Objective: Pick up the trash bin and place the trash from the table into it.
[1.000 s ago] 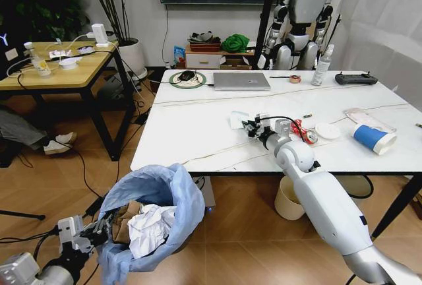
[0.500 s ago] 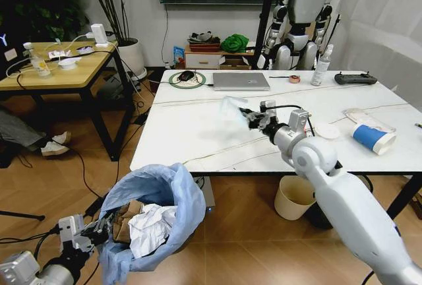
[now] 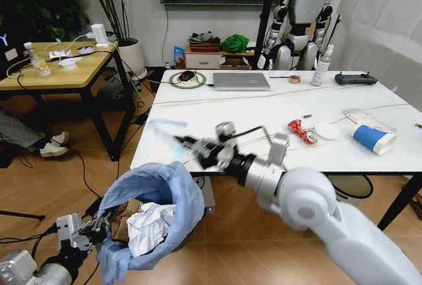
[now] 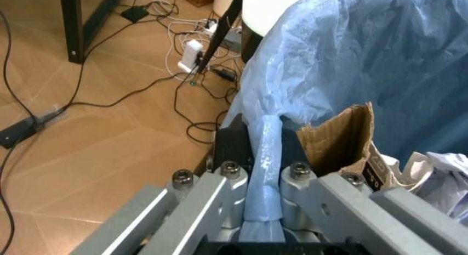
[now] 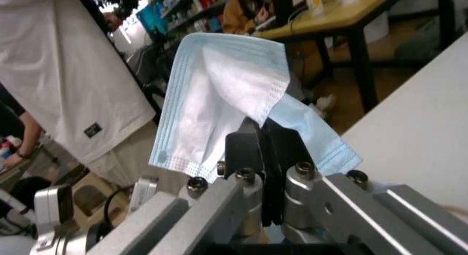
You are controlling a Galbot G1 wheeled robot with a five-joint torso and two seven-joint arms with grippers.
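The trash bin (image 3: pixel 155 214), lined with a crinkly light-blue bag, hangs low in front of the table (image 3: pixel 198 117). It holds a brown cardboard box (image 4: pixel 341 139) and crumpled white tissues (image 3: pixel 149 227). My left gripper (image 3: pixel 92 227) is shut on the bag-covered rim (image 4: pixel 263 173). My right gripper (image 3: pixel 190 144) is shut on a light-blue face mask (image 5: pixel 219 96). It hovers over the table's front left part, just above the bin's far side. A crushed red can (image 3: pixel 298 130), a blue-white paper cup (image 3: pixel 373 138) and a flat plastic packet (image 3: pixel 363 117) lie at the table's right.
A silver laptop (image 3: pixel 241 81), a spray bottle (image 3: pixel 322 66), a black controller (image 3: pixel 356 79) and a white lid (image 3: pixel 328 130) are on the table. A cream bin (image 3: pixel 290 200) stands under it. A wooden table (image 3: pixel 53 64) is at the left, with cables (image 4: pixel 146 85) across the floor.
My right gripper lifted the face mask off the middle of the table and swung it left and nearer, to above the bin. The left gripper and bin stayed put.
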